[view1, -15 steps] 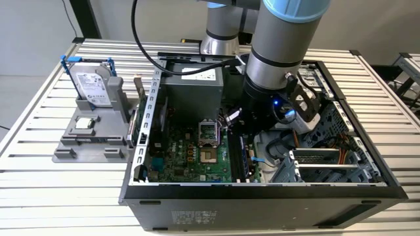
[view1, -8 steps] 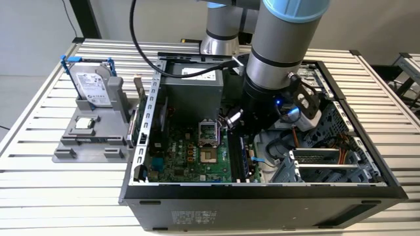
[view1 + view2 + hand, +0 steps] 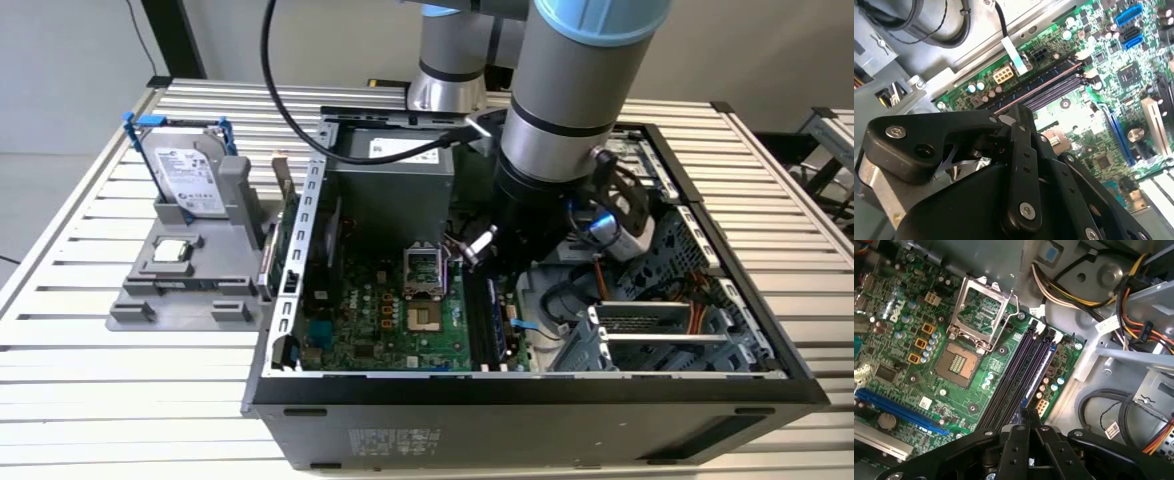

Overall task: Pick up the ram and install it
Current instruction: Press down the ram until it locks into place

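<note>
I saw the ram (image 3: 1040,88) edge-on: a long, thin dark stick, coppery along its edge, upright and in line with the slots (image 3: 1016,371). Couldn't tell if seated.

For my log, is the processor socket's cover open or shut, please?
Open: the socket cover is flipped back, leaving the socket's contacts bare.
</note>
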`<state>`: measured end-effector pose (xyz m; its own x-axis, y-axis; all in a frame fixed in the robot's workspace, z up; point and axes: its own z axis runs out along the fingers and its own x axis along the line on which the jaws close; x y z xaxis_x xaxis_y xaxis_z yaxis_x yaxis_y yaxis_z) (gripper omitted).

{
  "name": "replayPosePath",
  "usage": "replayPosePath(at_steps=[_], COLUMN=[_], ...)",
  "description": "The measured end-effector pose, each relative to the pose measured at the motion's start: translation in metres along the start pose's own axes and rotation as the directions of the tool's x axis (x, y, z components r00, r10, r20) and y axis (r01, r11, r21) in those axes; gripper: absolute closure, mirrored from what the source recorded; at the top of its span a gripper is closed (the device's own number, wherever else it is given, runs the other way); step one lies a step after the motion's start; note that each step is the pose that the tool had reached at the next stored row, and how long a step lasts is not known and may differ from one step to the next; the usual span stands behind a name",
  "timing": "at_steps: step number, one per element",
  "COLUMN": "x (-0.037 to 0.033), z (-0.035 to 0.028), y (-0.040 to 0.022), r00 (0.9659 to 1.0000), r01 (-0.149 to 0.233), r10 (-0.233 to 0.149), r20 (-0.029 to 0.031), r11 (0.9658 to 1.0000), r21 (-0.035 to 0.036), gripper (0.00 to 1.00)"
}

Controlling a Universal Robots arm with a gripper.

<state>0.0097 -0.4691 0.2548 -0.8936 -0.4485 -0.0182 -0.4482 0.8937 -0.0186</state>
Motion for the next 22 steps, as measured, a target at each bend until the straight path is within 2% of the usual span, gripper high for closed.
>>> replayPosePath(at_steps=[5, 8, 11, 17, 20, 22], x=[0.0, 0.0, 0.0, 0.0, 0.0, 0.0], z=[0.0, 0.0, -0.0001, -0.0006, -0.0007, -0.0007], y=[0.0, 0.0, -0.0001, 0.0, 0.0, 0.0], r00=[0.9976, 0.9939, 0.9887, 0.9754, 0.9664, 0.9587], r01=[0.07, 0.11, 0.15, 0.22, 0.257, 0.284], r10=[-0.07, -0.11, -0.15, -0.22, -0.257, -0.284], r20=[0.001, 0.0014, 0.0011, 0.0003, -0.0001, -0.0003], r11=[0.9976, 0.9939, 0.9887, 0.9754, 0.9664, 0.9587], r21=[-0.0005, -0.0005, 0.0004, 0.0026, 0.0035, 0.004], gripper=[1.0, 1.0, 1.0, 1.0, 1.0, 1.0])
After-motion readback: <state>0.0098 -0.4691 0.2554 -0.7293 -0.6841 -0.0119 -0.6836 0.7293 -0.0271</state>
